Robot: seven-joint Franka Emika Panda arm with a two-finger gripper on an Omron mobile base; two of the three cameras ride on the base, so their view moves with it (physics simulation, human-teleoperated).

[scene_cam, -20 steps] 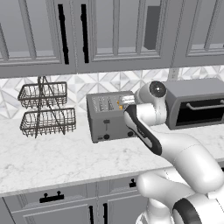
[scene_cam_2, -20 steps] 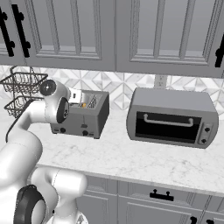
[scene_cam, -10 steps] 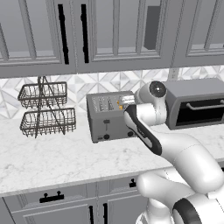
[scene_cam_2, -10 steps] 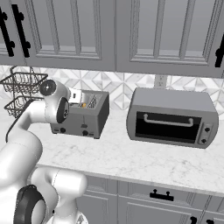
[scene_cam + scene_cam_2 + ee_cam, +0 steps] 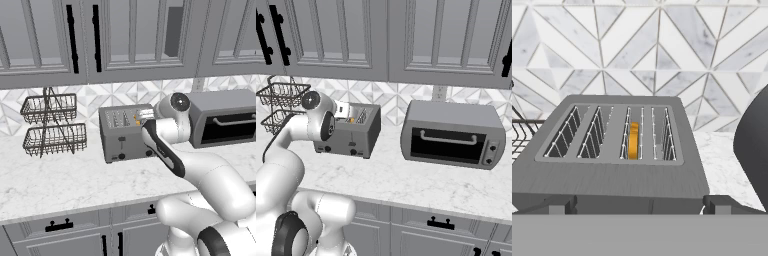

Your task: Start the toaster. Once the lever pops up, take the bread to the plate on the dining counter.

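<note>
The toaster (image 5: pixel 125 132) stands on the marble worktop (image 5: pixel 65 180) against the tiled wall (image 5: pixel 657 45), with the wire basket rack (image 5: pixel 51 123) to one side of it and the toaster oven (image 5: pixel 453 134) to the other. The bread (image 5: pixel 633 140), a thin golden slice, sits upright in the toaster's third slot counted from the rack side. The gripper (image 5: pixel 637 205) hangs just above the toaster's front edge with its jaws spread wide and nothing between them.

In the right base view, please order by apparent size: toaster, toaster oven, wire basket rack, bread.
1. Toaster oven
2. Toaster, partly hidden by the arm
3. Wire basket rack, cut off by the edge, so its rank against the toaster is unsure
4. Bread
</note>
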